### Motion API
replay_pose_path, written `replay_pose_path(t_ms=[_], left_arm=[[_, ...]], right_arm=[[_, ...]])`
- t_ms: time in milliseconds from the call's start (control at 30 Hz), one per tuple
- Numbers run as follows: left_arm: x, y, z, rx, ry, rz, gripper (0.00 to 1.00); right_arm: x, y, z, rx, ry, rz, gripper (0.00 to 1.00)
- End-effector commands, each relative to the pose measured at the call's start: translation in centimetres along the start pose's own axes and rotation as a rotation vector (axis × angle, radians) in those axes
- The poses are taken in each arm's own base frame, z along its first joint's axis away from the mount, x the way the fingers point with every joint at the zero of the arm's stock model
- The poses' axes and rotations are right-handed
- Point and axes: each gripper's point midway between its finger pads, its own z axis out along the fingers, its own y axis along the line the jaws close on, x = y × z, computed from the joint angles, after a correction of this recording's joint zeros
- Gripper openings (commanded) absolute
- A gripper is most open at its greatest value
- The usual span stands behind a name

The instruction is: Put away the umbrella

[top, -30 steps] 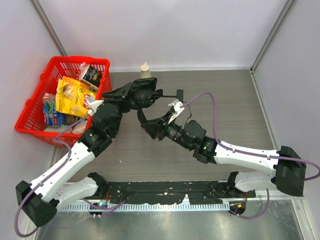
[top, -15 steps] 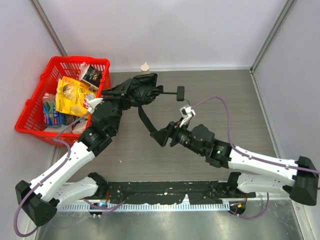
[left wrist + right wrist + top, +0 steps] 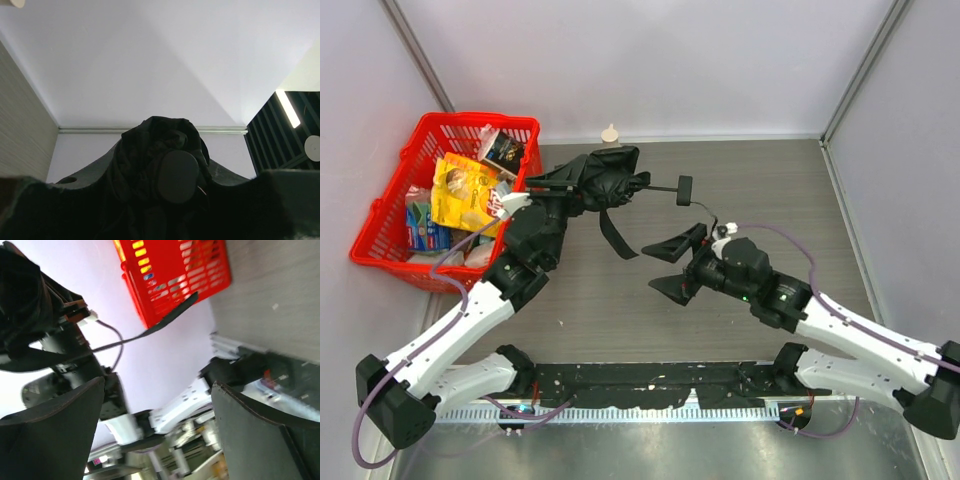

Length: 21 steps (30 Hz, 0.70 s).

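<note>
The left gripper (image 3: 568, 190) is clamped on the bunched black fabric of the compact umbrella (image 3: 607, 176) in the upper centre of the overhead frame, just right of the red basket (image 3: 460, 116). Its thin shaft (image 3: 655, 187) runs right to the small handle (image 3: 684, 190), and the strap (image 3: 616, 236) trails downward in frame. Lower right of the strap, the right gripper (image 3: 672, 265) has its fingers spread wide, holding nothing, apart from the umbrella.

A: Entry, umbrella (image 3: 605, 178): black cloth, matt, heavily creased. Its strap (image 3: 613, 235): matt black too.
B: Added. Basket (image 3: 470, 116): red plastic lattice, slight gloss. Table (image 3: 770, 190): grey wood-grain, matt. Yellow packet (image 3: 460, 190): shiny film
</note>
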Motion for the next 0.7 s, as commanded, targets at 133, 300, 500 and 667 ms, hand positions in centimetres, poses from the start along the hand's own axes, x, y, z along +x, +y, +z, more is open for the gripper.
replay_pose_path(t_ms=[133,300,500,667], left_arm=[[-0.1,-4.4,-0.9,0.150,0.021,-0.058,0.00],[0.1,-4.7,-0.9,0.166,0.027,-0.057,0.00],[0.7,-4.4,-0.7,0.170,0.051,-0.060,0.00],[1.2,-4.2,-0.5,0.177,0.071,-0.072,0.00]], right_arm=[[3.1,7.3,2.5,-0.184,0.321,0.596,0.91],[1.8,6.1,3.4,-0.177,0.278,0.710,0.84],[0.6,5.1,3.5,-0.196,0.243,0.801,0.84],[-0.1,5.0,3.6,-0.229,0.237,0.849,0.83]])
